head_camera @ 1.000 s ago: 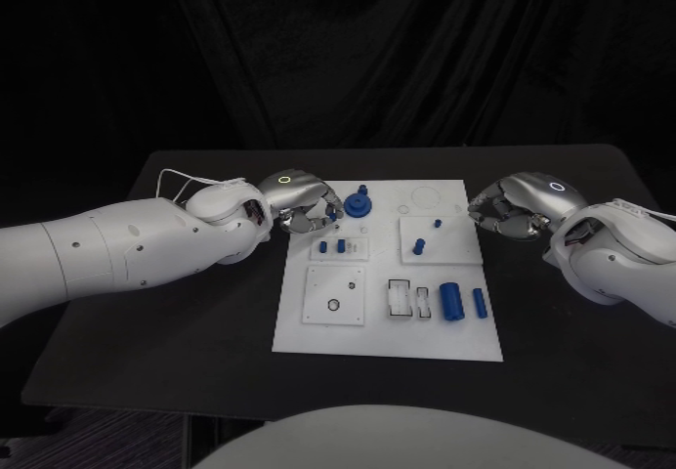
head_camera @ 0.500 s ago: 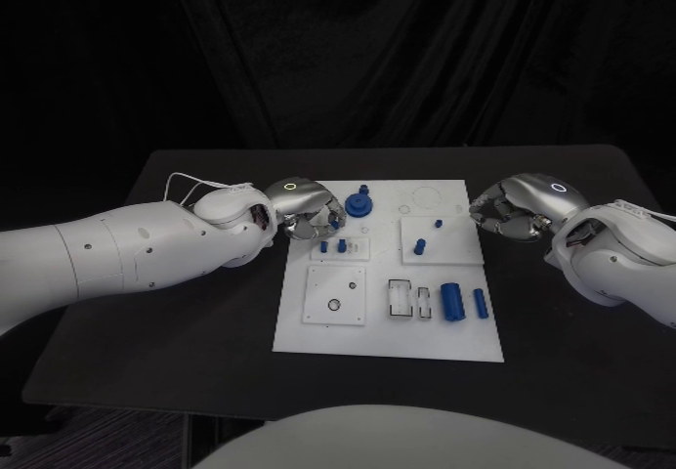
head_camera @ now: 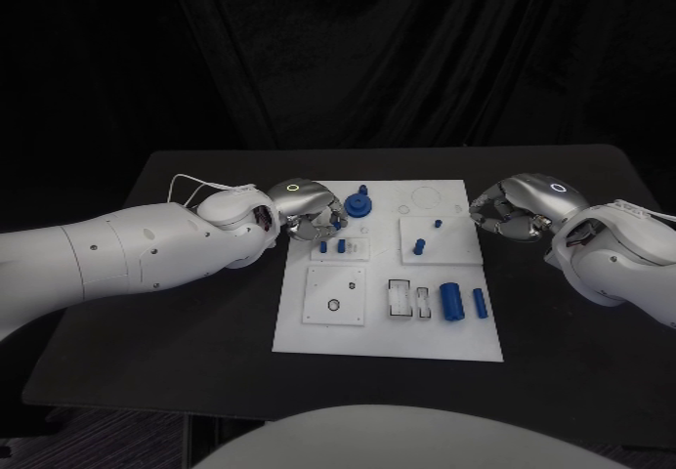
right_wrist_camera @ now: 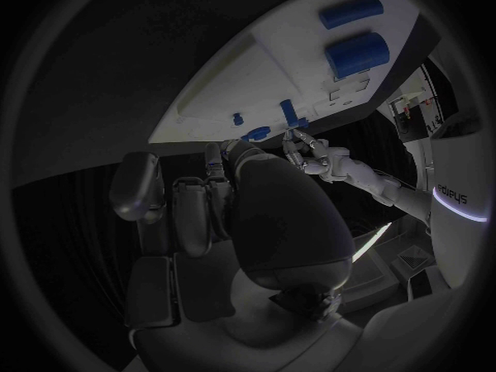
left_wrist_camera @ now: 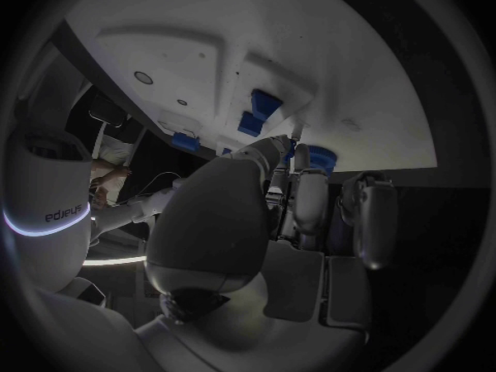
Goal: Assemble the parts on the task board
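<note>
The white task board (head_camera: pixel 388 332) lies mid-table. At its far left corner stands a blue round part with a peg (head_camera: pixel 359 204), with two small blue pegs (head_camera: pixel 331 245) just in front of it. My left hand (head_camera: pixel 310 210) hangs over that corner with its fingers curled. In the left wrist view its fingertips (left_wrist_camera: pixel 294 145) meet right at a blue part (left_wrist_camera: pixel 321 159); whether they grip it is hidden. My right hand (head_camera: pixel 514 210) sits beside the board's right edge, fingers curled in, holding nothing. The right wrist view shows the left hand's fingers (right_wrist_camera: pixel 315 157) near the blue peg (right_wrist_camera: pixel 286 112).
On the board's right plate stand two small blue pegs (head_camera: pixel 428 235). A thick blue cylinder (head_camera: pixel 451 300) and a thinner one (head_camera: pixel 481 303) lie near the front right, beside open slots (head_camera: pixel 408 298). Black table (head_camera: pixel 169 332) surrounds the board.
My left hand has shifted slightly right and toward the front of the board. My right hand has stayed in place.
</note>
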You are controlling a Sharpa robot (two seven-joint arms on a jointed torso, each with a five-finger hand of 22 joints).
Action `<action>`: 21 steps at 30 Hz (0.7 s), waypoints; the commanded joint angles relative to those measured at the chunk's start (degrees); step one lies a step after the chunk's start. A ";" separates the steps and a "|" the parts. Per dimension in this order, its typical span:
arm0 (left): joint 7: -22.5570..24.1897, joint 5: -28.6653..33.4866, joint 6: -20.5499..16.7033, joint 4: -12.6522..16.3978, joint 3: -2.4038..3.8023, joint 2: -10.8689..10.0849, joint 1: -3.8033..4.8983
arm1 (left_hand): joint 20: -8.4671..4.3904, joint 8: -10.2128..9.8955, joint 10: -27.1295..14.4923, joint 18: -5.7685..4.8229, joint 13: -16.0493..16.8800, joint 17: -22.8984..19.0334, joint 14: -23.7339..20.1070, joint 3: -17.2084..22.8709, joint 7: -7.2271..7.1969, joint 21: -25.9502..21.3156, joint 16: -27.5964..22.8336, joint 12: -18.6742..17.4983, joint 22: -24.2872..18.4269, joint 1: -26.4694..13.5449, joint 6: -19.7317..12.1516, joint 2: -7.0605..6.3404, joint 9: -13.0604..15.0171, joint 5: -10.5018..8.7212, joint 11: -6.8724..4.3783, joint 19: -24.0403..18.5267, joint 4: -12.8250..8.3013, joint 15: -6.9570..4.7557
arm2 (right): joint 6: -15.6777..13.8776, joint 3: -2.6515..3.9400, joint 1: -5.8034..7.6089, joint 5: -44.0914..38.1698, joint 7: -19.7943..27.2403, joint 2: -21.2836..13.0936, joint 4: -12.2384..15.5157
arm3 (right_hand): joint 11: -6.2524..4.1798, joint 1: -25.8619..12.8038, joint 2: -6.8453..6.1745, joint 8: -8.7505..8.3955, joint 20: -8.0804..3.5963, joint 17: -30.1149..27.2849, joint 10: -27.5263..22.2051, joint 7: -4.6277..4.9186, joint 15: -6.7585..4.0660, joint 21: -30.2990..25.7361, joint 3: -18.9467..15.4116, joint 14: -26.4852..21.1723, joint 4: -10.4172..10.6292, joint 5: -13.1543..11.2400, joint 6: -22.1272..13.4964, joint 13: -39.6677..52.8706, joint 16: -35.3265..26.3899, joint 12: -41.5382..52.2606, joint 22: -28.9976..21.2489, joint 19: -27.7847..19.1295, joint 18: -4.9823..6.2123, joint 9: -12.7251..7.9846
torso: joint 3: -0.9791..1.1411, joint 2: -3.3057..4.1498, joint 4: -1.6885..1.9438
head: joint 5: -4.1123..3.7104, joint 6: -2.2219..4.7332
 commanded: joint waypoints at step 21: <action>-1.22 -0.04 -0.26 -1.57 0.04 1.05 -0.49 | 0.08 0.01 0.05 0.32 0.00 -0.36 -0.34 0.31 0.21 -0.16 0.13 -0.05 11.81 -0.13 0.65 -0.20 0.18 0.11 0.15 -0.25 -0.61 0.11 | 0.46 0.04 -0.13 -0.17 -0.98 -0.15 0.18 | -0.11 -0.14 -0.24 -0.04 0.08 10.09 -0.23 0.03 0.04 -0.21 0.24 2.81 0.00 0.34 0.08 5.29 -0.20 -0.26 8.35 0.02 0.16 -0.02 | -0.02 0.00 0.07 | -0.19 -0.01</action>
